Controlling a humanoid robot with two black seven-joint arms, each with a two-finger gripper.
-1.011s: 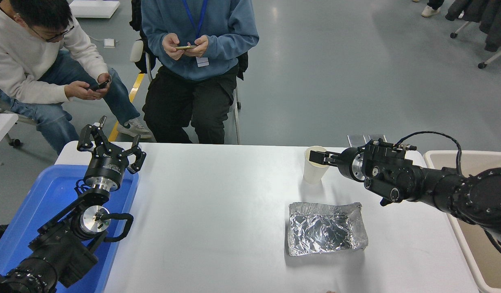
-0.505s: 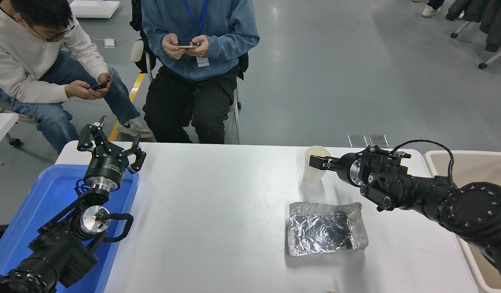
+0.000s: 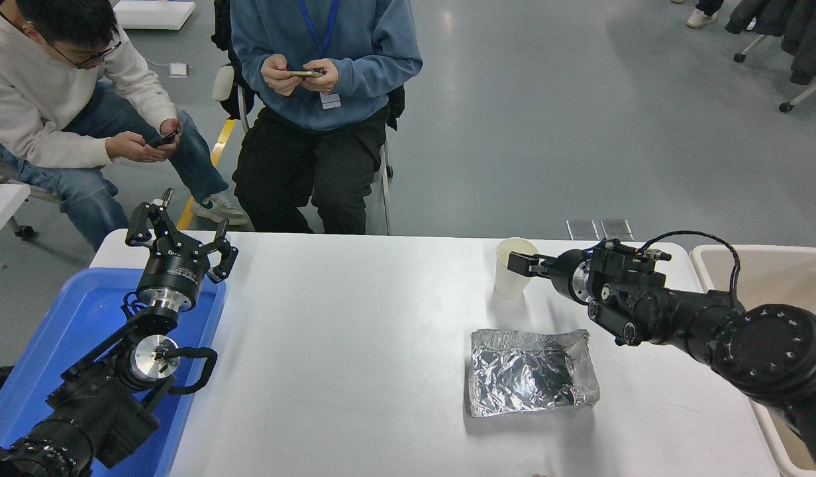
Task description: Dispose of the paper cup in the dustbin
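Observation:
The white paper cup [image 3: 510, 278] stands upright on the white table [image 3: 355, 344] near its far edge, right of the middle. My right gripper [image 3: 522, 264] reaches in from the right and its fingers pinch the cup's right rim, close together. The cup's base rests on the table. The beige dustbin [image 3: 769, 262] stands at the table's right end, partly hidden behind my right arm. My left gripper [image 3: 177, 240] is parked open over the blue tray at the far left.
A crinkled silver foil tray [image 3: 530, 372] lies in front of the cup. A blue plastic tray [image 3: 83, 311] sits under my left arm. Two people sit at the far side, looking at phones.
My right arm's elbow has dropped and swung lower, while the gripper stayed at the cup's rim. The cup has barely moved. The left arm has not moved.

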